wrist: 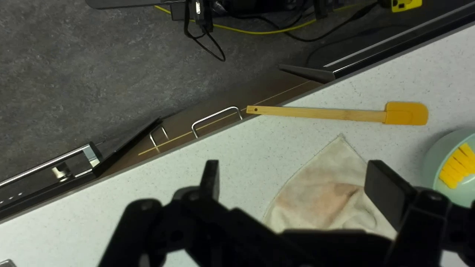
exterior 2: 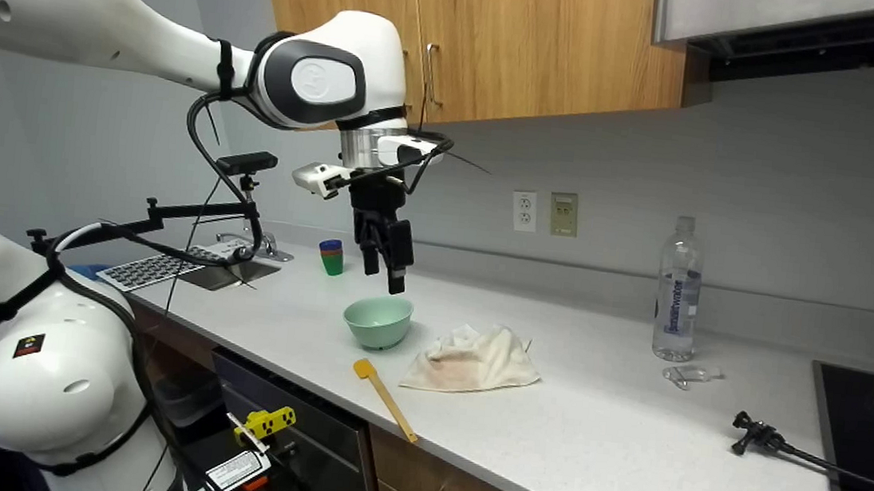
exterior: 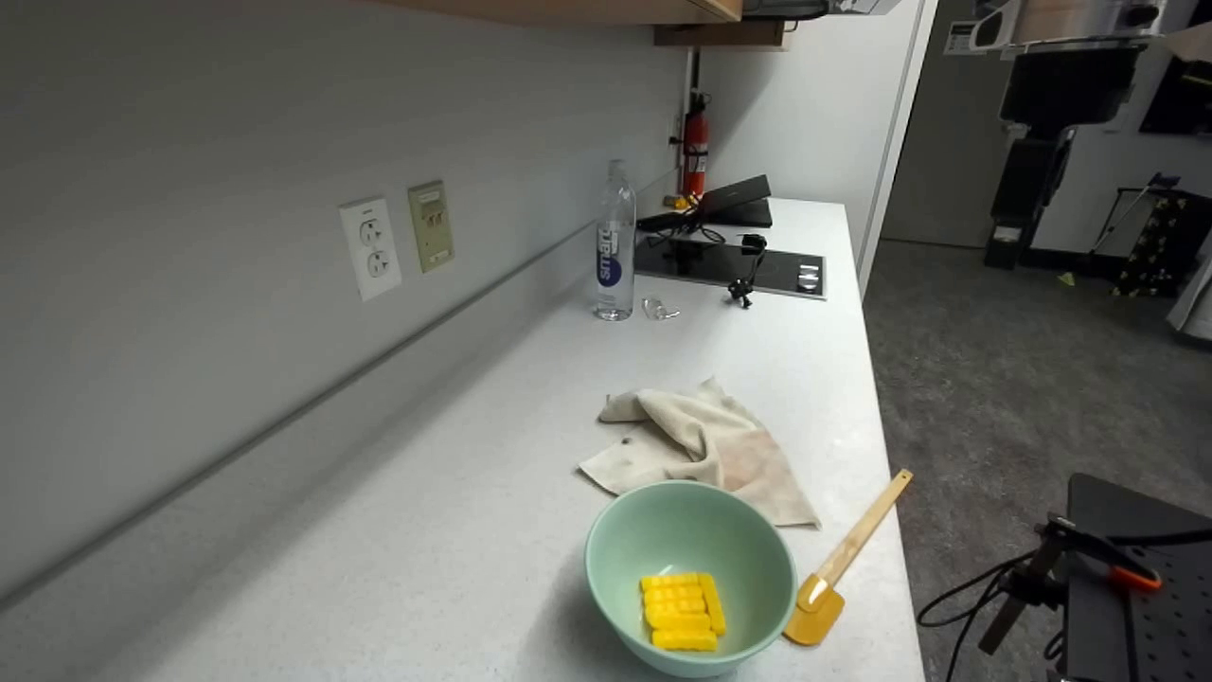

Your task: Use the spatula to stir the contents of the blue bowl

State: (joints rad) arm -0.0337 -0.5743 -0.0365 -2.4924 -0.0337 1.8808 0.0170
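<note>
The spatula lies flat on the counter's front edge, orange-yellow head beside the bowl and wooden handle pointing away; it shows in both exterior views [exterior: 864, 529] [exterior 2: 387, 401] and the wrist view [wrist: 323, 113]. The bowl looks mint green and stands upright [exterior: 743, 549] [exterior 2: 377, 326] [wrist: 432, 163]. Several yellow pieces [exterior: 682, 611] [wrist: 458, 167] lie in it; an exterior view hides them behind the wall. My gripper [exterior 2: 385, 272] is high above the counter, touching nothing. In the wrist view its fingers [wrist: 293, 178] are wide apart and empty. Its black fingers also show at upper right in an exterior view [exterior: 1018, 223].
A crumpled beige cloth [exterior: 705, 450] [exterior 2: 473, 365] [wrist: 326, 207] lies against or close beside the bowl. A water bottle [exterior: 615, 246] [exterior 2: 677, 301] stands near the wall. Stacked cups [exterior 2: 331, 258] stand by the sink. A black cooktop [exterior: 705, 263] and wooden cabinets [exterior 2: 538, 31] flank the space.
</note>
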